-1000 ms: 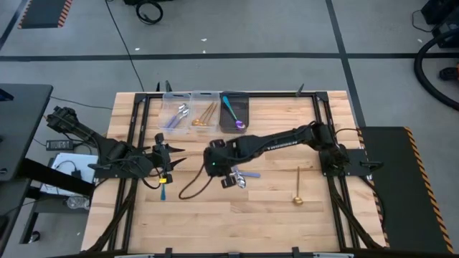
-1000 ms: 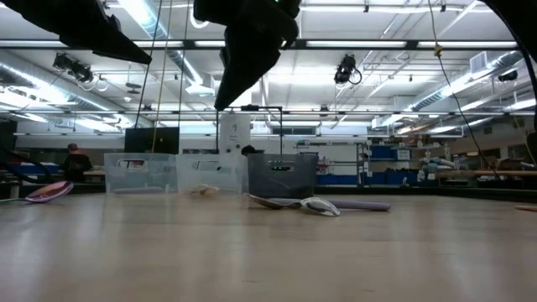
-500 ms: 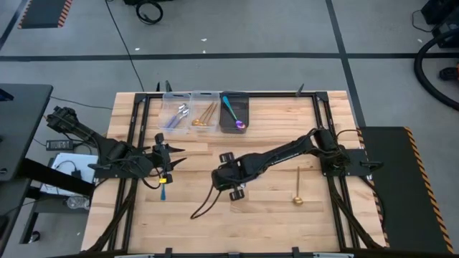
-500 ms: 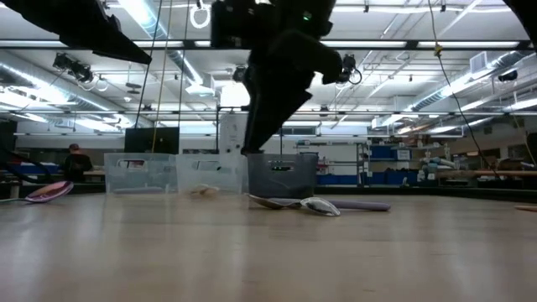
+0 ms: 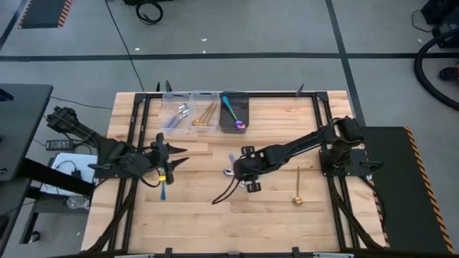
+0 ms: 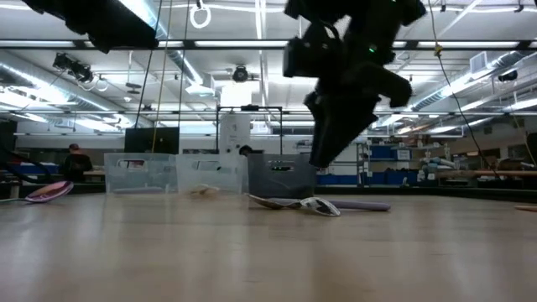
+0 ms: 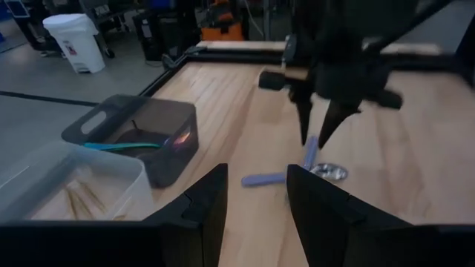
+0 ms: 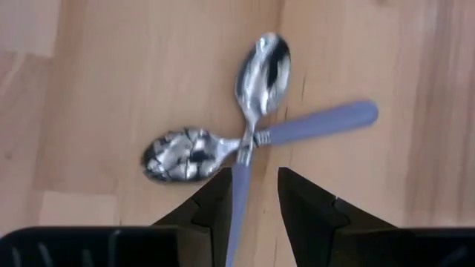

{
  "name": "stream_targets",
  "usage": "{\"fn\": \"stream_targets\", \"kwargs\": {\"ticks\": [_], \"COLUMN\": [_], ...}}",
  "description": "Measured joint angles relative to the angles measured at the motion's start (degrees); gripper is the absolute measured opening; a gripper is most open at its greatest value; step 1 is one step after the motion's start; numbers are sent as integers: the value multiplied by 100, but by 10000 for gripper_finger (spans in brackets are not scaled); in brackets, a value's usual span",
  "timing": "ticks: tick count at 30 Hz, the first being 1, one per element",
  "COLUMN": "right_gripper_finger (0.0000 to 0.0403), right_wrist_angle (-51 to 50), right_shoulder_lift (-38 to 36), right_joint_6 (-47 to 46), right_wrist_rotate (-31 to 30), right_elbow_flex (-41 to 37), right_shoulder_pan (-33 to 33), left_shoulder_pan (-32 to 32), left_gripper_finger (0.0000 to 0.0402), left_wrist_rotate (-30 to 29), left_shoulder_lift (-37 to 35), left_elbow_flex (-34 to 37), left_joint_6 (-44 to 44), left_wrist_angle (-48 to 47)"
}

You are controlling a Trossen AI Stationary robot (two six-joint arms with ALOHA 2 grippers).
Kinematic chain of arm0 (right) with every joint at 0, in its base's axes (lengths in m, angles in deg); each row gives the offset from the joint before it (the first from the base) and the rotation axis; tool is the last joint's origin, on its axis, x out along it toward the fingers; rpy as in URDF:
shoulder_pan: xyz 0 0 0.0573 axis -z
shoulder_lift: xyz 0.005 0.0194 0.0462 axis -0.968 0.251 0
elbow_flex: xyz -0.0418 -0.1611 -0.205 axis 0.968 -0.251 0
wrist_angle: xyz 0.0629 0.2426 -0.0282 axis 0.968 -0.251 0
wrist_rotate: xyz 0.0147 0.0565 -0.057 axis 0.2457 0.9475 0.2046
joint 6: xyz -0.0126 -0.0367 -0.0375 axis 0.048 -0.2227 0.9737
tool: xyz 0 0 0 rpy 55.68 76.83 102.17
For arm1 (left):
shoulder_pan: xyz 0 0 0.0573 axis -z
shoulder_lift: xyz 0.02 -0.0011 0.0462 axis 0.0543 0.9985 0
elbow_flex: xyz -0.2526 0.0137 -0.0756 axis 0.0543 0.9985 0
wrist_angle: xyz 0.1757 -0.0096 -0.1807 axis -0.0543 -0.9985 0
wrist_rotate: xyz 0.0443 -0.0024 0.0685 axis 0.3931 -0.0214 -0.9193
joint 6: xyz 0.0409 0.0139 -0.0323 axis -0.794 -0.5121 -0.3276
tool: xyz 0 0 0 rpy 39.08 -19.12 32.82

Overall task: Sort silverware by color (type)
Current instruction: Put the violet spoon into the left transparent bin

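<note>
Lilac-handled spoons [image 8: 252, 137] crossed, bowls side by side, right gripper [image 8: 251, 194] jaws apart above, left gripper [image 7: 256, 196] apparently open

Wood table [image 5: 272, 215]: 3 bins [image 5: 204, 111], 2 crossed lilac-handled spoons [image 8: 252, 133], gold spoon [image 5: 297, 188].

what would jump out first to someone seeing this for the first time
The right gripper hangs open over two crossed lilac-handled spoons mid-table. Behind them stand three bins at the table's far edge: a clear one with lilac spoons, a clear one with gold spoons and a dark one with an iridescent spoon. A lone gold spoon lies to the right.
</note>
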Motion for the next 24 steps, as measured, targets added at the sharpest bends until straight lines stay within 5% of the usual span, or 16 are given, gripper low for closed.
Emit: {"fn": "stream_targets", "kwargs": {"ticks": [14, 24], "right_gripper_finger": [156, 178], "right_wrist_angle": [2099, 2108], "right_shoulder_lift": [-344, -336], "right_joint_6": [-409, -466], "right_wrist_rotate": [22, 22], "right_elbow_flex": [-1544, -1614], "right_shoulder_pan": [79, 103], "left_shoulder_pan": [0, 0], "left_gripper_finger": [146, 146], "left_wrist_rotate": [-1, 0], "left_shoulder_lift": [0, 0], "left_elbow_flex": [-2, -2], "left_joint_6": [54, 245], "left_wrist_angle": [415, 411]}}
